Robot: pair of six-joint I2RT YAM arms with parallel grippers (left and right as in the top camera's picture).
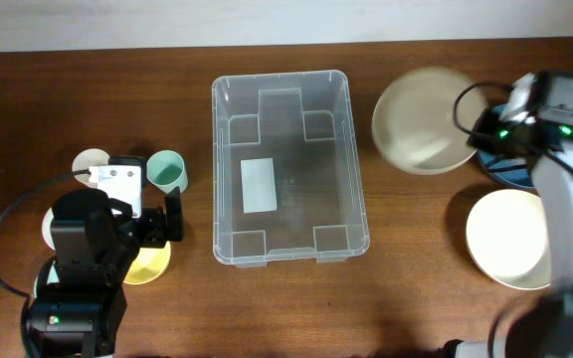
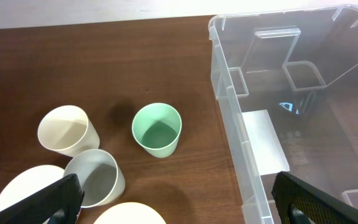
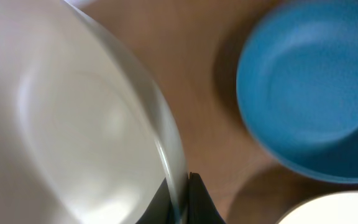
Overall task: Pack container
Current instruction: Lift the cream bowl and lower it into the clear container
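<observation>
The clear plastic container (image 1: 282, 169) stands mid-table with a white label on its base; its left wall shows in the left wrist view (image 2: 253, 155). My right gripper (image 3: 180, 199) is shut on the rim of a beige bowl (image 3: 73, 124), held tilted right of the container in the overhead view (image 1: 424, 119). My left gripper (image 2: 173, 202) is open and empty, near a green cup (image 2: 158, 129), a cream cup (image 2: 67, 129) and a grey cup (image 2: 95, 177).
A blue bowl (image 3: 309, 87) sits on the table under my right arm (image 1: 510, 164). A white bowl (image 1: 510, 237) lies at the right front. A yellow plate (image 1: 147, 264) and a white dish (image 2: 23, 193) lie beside the cups.
</observation>
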